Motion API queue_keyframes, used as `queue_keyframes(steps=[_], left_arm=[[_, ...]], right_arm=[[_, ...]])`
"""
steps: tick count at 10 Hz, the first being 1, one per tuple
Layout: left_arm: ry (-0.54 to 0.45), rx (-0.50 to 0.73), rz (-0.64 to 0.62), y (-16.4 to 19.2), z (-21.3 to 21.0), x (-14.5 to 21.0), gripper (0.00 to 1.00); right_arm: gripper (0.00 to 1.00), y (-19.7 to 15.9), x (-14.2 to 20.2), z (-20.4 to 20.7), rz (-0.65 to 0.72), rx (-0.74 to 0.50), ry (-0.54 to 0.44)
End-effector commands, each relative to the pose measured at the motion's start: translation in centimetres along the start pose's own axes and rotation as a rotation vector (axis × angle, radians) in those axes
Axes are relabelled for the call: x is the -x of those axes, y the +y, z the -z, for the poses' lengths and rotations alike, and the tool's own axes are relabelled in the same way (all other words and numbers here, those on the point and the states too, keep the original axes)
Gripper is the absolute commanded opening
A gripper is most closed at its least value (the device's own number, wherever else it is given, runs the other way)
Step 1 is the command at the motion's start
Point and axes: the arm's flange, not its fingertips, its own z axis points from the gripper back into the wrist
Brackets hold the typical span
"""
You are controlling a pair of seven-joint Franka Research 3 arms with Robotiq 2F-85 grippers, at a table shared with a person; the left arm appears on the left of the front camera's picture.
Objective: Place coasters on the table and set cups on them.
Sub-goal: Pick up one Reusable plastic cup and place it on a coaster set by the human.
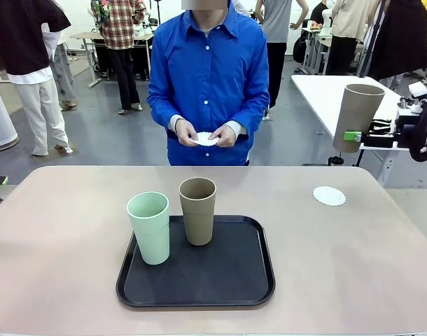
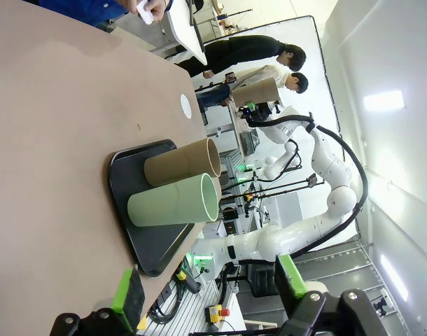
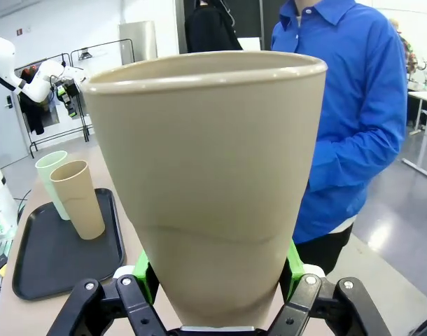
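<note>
Firmly, right fingers (image 3: 146, 274) clamp cup (image 3: 213, 182) (left fingers (image 2: 127, 297) apart).

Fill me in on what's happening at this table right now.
The right gripper is shut on one tan cup, held in the air by the far right corner of the table. One coaster lies bare on the table near that corner. The person across the table holds another coaster in both hands. The mint cup and the second tan cup stand upright on the black tray. The left gripper is open and holds nothing.
</note>
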Motion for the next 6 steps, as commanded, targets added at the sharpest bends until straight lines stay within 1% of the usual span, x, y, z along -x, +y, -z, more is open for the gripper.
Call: queue_keyframes(steps=[1,2,6], left_arm=[[-0.002,0.008,0.009,-0.12,-0.11,0.10,1.00],[-0.002,0.008,0.009,-0.12,-0.11,0.10,1.00],[-0.002,0.008,0.009,-0.12,-0.11,0.10,1.00]], right_arm=[[0.81,0.35,-0.43,0.72,0.025,0.018,-0.017],[0.81,0.00,0.00,0.00,0.000,0.000,0.000],[0.81,0.00,0.00,0.00,0.000,0.000,0.000]])
